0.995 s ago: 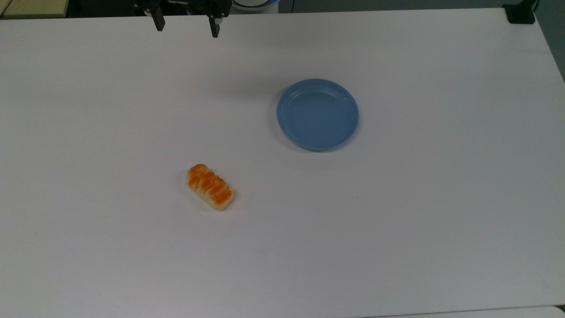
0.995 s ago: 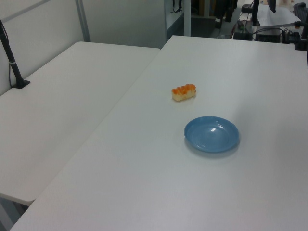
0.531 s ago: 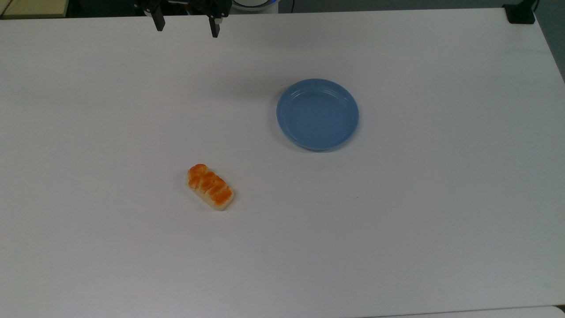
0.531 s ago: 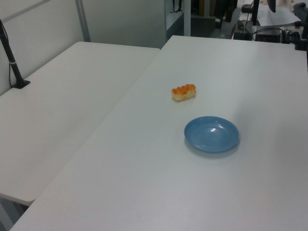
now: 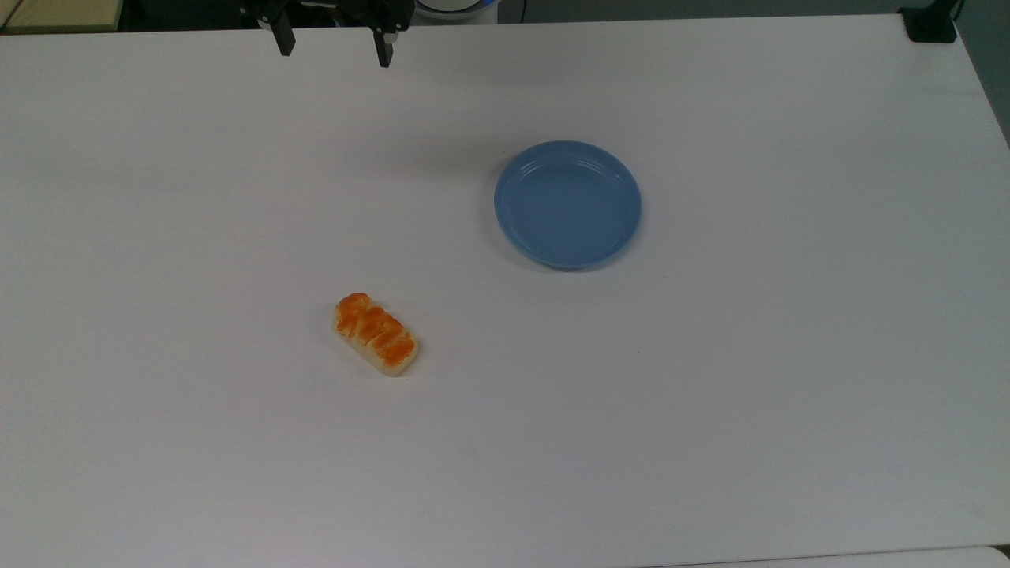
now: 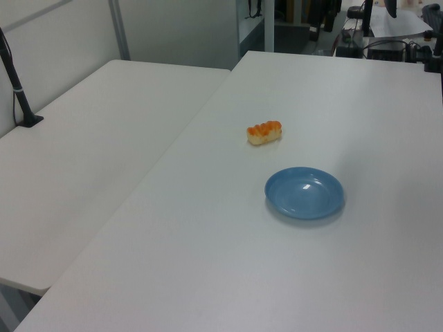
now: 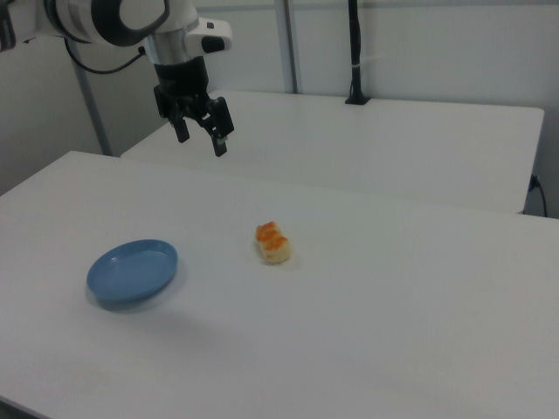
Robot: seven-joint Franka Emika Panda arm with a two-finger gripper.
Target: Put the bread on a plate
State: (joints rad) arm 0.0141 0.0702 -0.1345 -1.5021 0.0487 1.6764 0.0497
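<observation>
So here's where we're at: the bread (image 5: pixel 375 334) sits on the bare white table (image 5: pixel 710 410), closest to the near edge in the top view and lying on a diagonal, orange lumpy top facing up. Further back and off to the top view's right is the plate (image 5: pixel 567 204), blue and with nothing in it — well apart from the loaf. Furthest away, up at the far edge in the top view, hangs the tool (image 5: pixel 331 49), fingers spread wide and holding nothing; the right view shows it high above the table (image 7: pixel 393 288), well short of the bread (image 7: pixel 272 243).

We reckon the step in hand is the reach, nothing grabbed yet. To do it well we'd turn the wrist so the fingers close across the loaf's short width, on the pale sides, not along its length — then come straight down over the middle. It looks like a light toy, so a glancing touch would probably push it around.

Nothing stands between tool, bread (image 6: pixel 264 132) and plate (image 6: pixel 304 193). Beside our table there's a second white table (image 6: pixel 90 159) carrying a black post (image 6: pixel 15 86), well out of the way.
</observation>
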